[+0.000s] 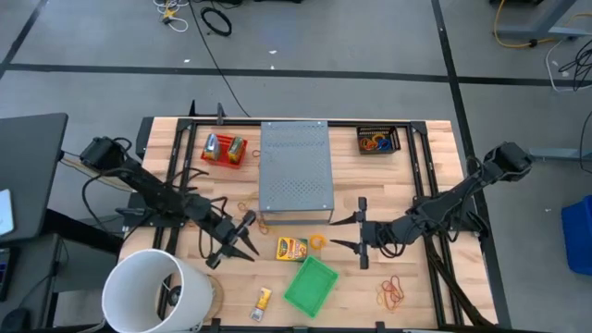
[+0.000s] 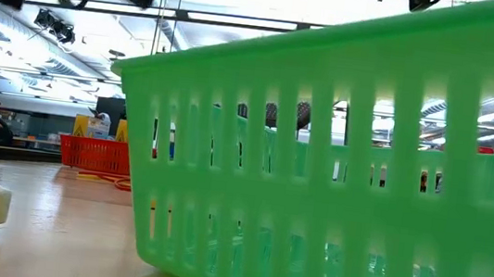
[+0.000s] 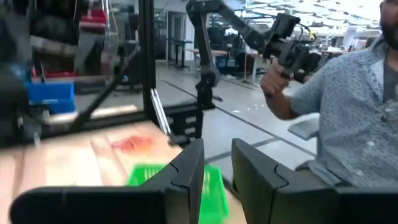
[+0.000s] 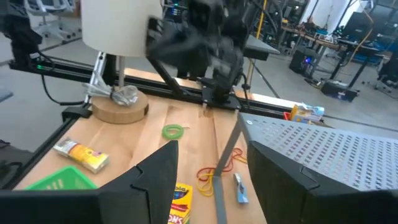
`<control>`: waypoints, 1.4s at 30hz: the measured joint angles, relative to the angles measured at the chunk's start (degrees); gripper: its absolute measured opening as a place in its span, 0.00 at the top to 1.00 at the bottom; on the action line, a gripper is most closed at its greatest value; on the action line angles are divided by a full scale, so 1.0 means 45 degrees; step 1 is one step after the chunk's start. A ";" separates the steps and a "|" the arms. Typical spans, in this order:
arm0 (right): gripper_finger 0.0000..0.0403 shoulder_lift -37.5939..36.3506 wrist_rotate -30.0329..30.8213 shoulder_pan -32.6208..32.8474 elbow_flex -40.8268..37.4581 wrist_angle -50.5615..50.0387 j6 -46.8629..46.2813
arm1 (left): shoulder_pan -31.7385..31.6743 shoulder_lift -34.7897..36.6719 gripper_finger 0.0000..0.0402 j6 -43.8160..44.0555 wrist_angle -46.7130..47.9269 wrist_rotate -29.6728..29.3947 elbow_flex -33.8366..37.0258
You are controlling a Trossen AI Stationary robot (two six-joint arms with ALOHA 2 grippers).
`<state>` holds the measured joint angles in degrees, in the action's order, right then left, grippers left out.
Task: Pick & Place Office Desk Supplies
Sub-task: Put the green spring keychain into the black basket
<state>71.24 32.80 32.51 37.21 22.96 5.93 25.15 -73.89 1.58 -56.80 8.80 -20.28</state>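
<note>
Plainly, the trouble starts on our left, where the white lamp (image 1: pixel 153 289) stands at the tabletop's (image 1: pixel 435 148) near corner, just beside the left claw (image 1: pixel 242 237). That claw hangs high over the bare wood with its fingers (image 3: pixel 186 180) parted by a narrow gap and nothing between them; a wide swing from here could knock the lamp.

Moving rightward, a small yellow packet (image 1: pixel 264 299) lies near the front edge, beside the green basket (image 1: pixel 311 283). A yellow-orange packet (image 1: pixel 291 247) and an orange rubber band (image 1: pixel 317 241) lie between the two claws, in front of the grey metal box (image 1: pixel 296 169). We judge the band the risky pick: it lies flat and thin, so fingers closing on it may skate over it or flick it away.

The right claw (image 1: pixel 359 242) hovers just beside those items, spread wide and empty. If both arms go for this middle patch together, they could collide.

Farther right, red and orange bands (image 1: pixel 392 292) lie tangled near the front edge; pulling one may drag the rest, perhaps off the edge.
</note>
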 joint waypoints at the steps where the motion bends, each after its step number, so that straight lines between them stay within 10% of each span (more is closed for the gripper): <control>1: 0.51 0.0000 0.0000 0.0039 0.0000 -0.0005 -0.0037 | 0.0009 0.0031 0.78 0.0317 -0.0196 0.0004 0.0377; 29: 0.51 0.0000 0.0801 0.0082 0.0000 -0.0747 -0.0580 | 0.0252 0.0066 0.78 0.3564 0.7122 -0.0201 0.2896; 42: 0.51 0.0000 0.1030 0.0082 0.0000 -0.1065 -0.0596 | 0.0252 0.1239 0.78 0.1445 1.5325 -0.2831 -0.0377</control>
<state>71.24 37.43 32.88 37.21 18.17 3.25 26.28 -68.32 8.08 12.16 -3.94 -21.98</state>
